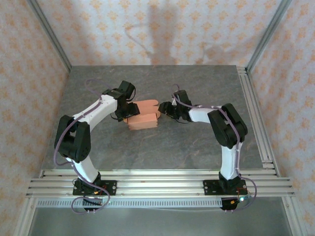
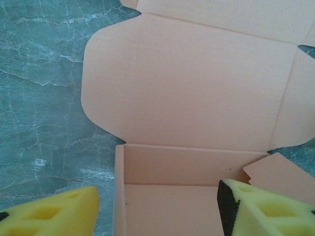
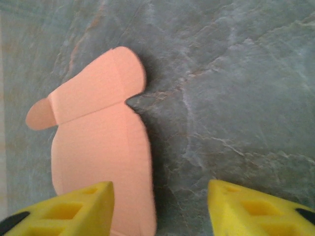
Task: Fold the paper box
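With left pincer (image 2: 157,196) and right pincer (image 3: 160,196) both released at the paper box (image 1: 142,118), an uneven push could skid or crumple it.

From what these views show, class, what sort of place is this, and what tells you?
Probably a robot lab test cell: left arm and right arm bolted to aluminium rails at a grey marbled table, patterned walls closing it in, one paper box as the workpiece.

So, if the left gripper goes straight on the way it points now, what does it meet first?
Most likely the paper box: the open left gripper points into its tray, with one side wall between the fingers. Whether wall or floor comes first is unclear.
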Robot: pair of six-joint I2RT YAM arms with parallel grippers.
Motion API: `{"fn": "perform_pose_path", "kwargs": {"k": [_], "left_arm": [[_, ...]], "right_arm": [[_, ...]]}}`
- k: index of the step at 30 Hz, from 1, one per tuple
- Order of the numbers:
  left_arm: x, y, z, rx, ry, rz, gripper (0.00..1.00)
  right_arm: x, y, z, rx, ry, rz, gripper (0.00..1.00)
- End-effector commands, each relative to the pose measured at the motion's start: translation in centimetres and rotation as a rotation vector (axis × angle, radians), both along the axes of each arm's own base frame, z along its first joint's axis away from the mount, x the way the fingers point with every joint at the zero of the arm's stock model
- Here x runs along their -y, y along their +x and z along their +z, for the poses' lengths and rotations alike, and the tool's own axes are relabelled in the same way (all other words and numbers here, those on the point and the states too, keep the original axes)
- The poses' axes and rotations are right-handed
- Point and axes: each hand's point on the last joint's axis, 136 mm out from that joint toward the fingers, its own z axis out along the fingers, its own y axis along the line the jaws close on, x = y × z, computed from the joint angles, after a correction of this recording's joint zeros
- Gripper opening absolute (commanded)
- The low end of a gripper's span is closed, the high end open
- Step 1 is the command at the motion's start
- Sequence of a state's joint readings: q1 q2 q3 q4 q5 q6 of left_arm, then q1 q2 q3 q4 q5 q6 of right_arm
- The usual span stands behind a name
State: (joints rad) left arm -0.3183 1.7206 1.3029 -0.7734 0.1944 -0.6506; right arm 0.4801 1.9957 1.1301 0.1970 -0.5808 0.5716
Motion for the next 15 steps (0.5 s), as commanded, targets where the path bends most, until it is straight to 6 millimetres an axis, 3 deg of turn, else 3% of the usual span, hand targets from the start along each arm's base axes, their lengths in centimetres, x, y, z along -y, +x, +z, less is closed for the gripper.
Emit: {"fn": "perform_pose_path", "kwargs": {"k": [1, 7, 13, 15], "left_arm": [[-0.7, 0.2, 2.3, 0.044, 0.024, -0.007, 0.67], [-0.9, 0.4, 4.3, 0.093, 0.025, -0.002, 0.68], [-1.4, 0.5, 6.0, 0.150, 0.036, 0.008, 0.69], [-1.7, 0.7, 6.7, 0.185, 0.044, 0.014, 0.71]], "right_arm": [[-2.1, 0.1, -0.4, 0.024, 0.032, 0.147, 0.45], [-3.3, 0.1, -1.2, -0.004, 0.058, 0.210, 0.37], [-3.0, 0.5, -0.4, 0.040, 0.023, 0.218, 0.03], [-2.7, 0.7, 0.5, 0.079, 0.000, 0.222, 0.00]]}}
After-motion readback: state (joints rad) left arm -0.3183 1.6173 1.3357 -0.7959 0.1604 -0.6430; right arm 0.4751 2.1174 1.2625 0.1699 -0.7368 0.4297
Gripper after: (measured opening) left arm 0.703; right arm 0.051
